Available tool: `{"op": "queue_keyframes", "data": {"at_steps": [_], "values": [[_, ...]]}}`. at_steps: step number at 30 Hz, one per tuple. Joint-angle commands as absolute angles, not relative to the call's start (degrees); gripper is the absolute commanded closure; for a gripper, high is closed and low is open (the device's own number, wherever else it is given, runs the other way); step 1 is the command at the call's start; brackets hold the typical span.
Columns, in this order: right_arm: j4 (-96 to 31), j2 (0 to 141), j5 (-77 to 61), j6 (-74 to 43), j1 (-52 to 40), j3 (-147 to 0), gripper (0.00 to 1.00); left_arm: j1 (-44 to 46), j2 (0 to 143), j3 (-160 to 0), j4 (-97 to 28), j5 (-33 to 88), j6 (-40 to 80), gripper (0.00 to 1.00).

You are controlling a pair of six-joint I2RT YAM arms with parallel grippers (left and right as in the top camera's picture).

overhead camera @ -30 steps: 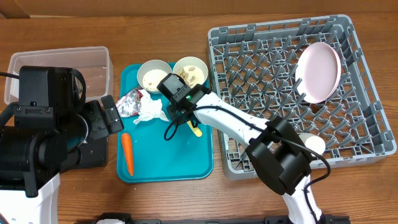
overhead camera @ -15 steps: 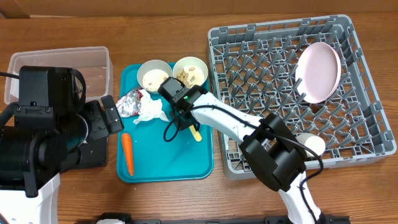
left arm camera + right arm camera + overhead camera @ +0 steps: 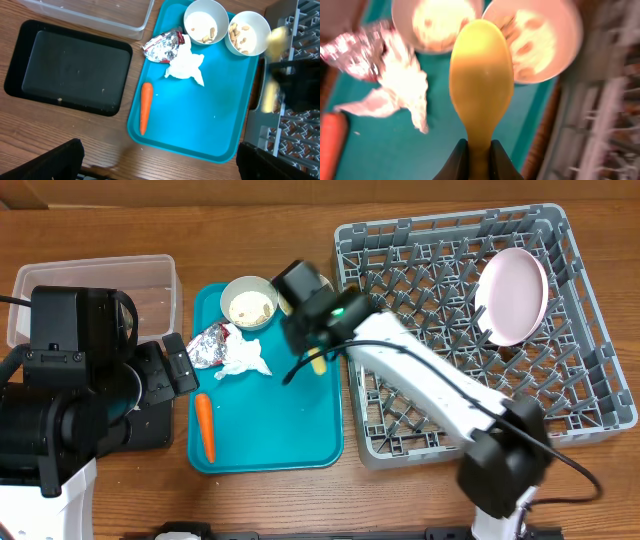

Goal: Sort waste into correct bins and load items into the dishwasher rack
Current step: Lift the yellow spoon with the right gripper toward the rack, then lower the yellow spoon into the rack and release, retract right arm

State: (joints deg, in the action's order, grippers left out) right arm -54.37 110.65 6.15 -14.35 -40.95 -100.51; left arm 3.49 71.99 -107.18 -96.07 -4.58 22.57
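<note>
Arm on the right reaches from the near edge of the table [image 3: 600,480] up and leftward, crossing the near-left corner of the rack [image 3: 450,225]; its wrist ends above the right edge of the teal tray [image 3: 270,430], just beside the rack's left rim; the right gripper [image 3: 478,150] is closed tight on the thin handle of the pale-yellow spoon [image 3: 481,65], one finger [image 3: 457,160] on each side of it; the spoon's bowl points away from the wrist, toward the two white bowls [image 3: 206,21] at the tray's far end, both of which hold beige food bits [image 3: 240,37]; from the left wrist view the spoon is only a yellow blur at the rack's edge.

Left arm sits folded at the left side of the table; the left gripper [image 3: 160,147] hangs with its jaws spread wide and nothing between them, high above the near-left part of the teal tray; beneath it lie the carrot [image 3: 145,107], the white napkin [image 3: 186,67] and, touching the napkin, the foil wrapper [image 3: 164,46]; the black tray [image 3: 67,67] lies left of the teal one, with the clear tub [image 3: 100,12] beyond it; the plate [image 3: 513,295] stands tilted among the pegs at the rack's far right.
</note>
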Motion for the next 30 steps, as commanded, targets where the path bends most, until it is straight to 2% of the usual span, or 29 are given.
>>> {"op": "queue_keyframes", "data": {"at_steps": [1,11,13,16,18,20,26,30], "values": [[-55.4,107.8,6.6,-13.3,-36.5,-102.0,0.92,3.1,71.2,-107.0,-96.0,-4.9,22.7,0.0],[-58.2,112.3,6.5,-8.5,-26.4,-101.5,0.91,3.1,71.2,-107.0,-96.0,-4.9,22.7,0.0],[-59.3,113.7,6.1,-8.5,-25.7,-101.5,0.85,3.1,71.2,-107.0,-96.0,-4.9,22.7,0.0],[-60.4,114.0,4.1,-7.0,-25.9,-101.6,0.66,3.1,71.2,-107.0,-96.0,-4.9,22.7,0.0],[-60.4,113.3,4.2,-7.4,-26.4,-101.6,0.64,3.1,71.2,-107.0,-96.0,-4.9,22.7,0.0],[-60.3,111.6,4.5,-9.0,-26.6,-101.8,0.53,3.1,71.2,-107.0,-96.0,-4.9,22.7,0.0],[-61.3,104.2,4.6,-12.6,-26.0,-102.1,0.5,3.1,71.2,-107.0,-96.0,-4.9,22.7,0.0],[-63.7,96.2,4.7,-16.7,-25.8,-102.1,0.42,3.1,71.2,-107.0,-91.3,-5.1,22.7,0.0]]}}
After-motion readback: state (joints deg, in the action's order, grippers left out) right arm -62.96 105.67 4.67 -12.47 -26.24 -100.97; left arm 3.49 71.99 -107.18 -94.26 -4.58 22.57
